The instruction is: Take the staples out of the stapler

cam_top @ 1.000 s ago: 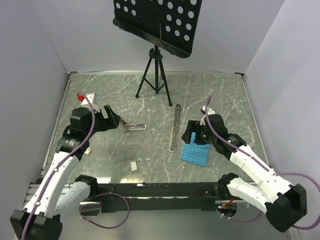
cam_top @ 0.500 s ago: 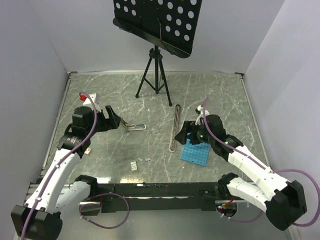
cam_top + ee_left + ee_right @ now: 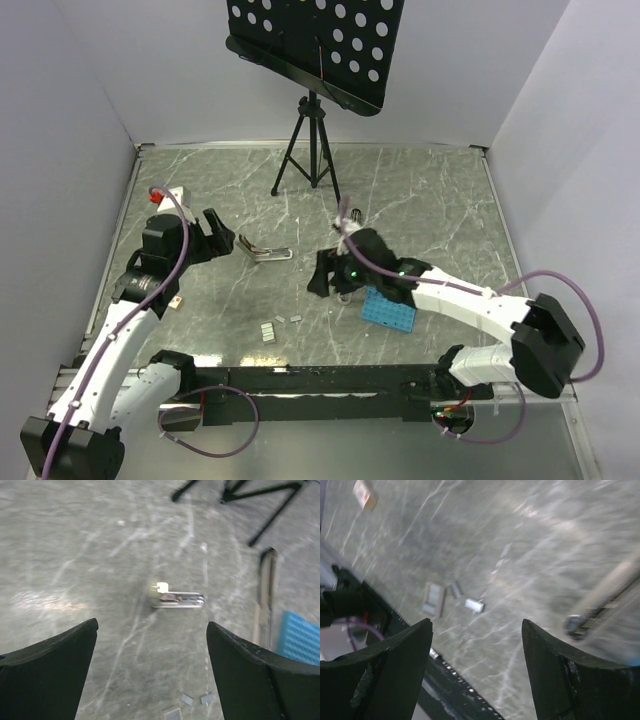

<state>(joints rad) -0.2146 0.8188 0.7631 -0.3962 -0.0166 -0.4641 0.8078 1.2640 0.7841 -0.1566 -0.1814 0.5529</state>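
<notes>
The stapler (image 3: pixel 263 253) lies on the grey table, small, slim and silvery, also in the left wrist view (image 3: pixel 177 599). My left gripper (image 3: pixel 222 238) hovers just left of it, open and empty (image 3: pixel 152 625). Three staples strips (image 3: pixel 280 324) lie near the front edge; they show at the bottom of the left wrist view (image 3: pixel 196 699) and in the right wrist view (image 3: pixel 452 596). My right gripper (image 3: pixel 322 280) hangs open and empty (image 3: pixel 476 622) above the table, right of the strips.
A blue perforated tray (image 3: pixel 390 310) lies under my right arm. A long dark bar (image 3: pixel 354 225) lies left of it (image 3: pixel 264 597). A black tripod (image 3: pixel 312 150) stands at the back. A small box (image 3: pixel 175 300) sits near the left arm.
My right arm has swung left from over the blue tray to near the staple strips, its jaws narrowing a little. The left gripper has drawn back slightly from the stapler.
</notes>
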